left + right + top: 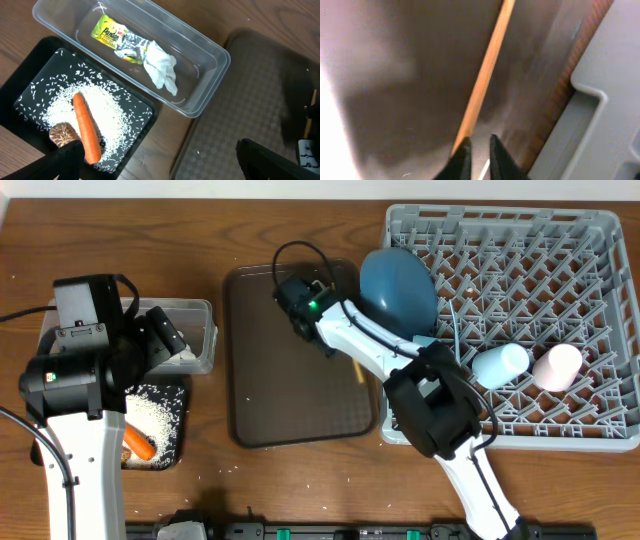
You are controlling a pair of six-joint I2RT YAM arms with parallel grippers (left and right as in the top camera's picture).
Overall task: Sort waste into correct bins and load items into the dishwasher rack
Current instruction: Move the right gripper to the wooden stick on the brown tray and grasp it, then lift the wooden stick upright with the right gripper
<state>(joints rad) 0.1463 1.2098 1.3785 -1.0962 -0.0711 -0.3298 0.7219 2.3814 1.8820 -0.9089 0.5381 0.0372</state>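
In the left wrist view the clear tub [210, 55] holds the yellow-green wrapper [112, 37] and the white tissue [160, 70]. The black tray [30, 90] holds rice [107, 107], the carrot [86, 127] and the brown lump [62, 134]. My left gripper [165, 165] hangs open and empty above the bins. My right gripper [479, 142] is nearly closed at the near end of the wooden chopstick [487, 70], low over the brown serving tray [270, 380]. A short piece of the chopstick [357, 370] shows overhead. The grey rack [600, 240] holds the dark-blue plate [398, 285], light-blue cup [500, 363] and pink cup [557, 366].
The right arm [370, 345] lies across the serving tray's right side, its elbow [430, 410] over the rack's front-left corner. The left arm [80, 380] stands over the black tray [178, 442]. A few rice grains lie on the wood in front of the serving tray.
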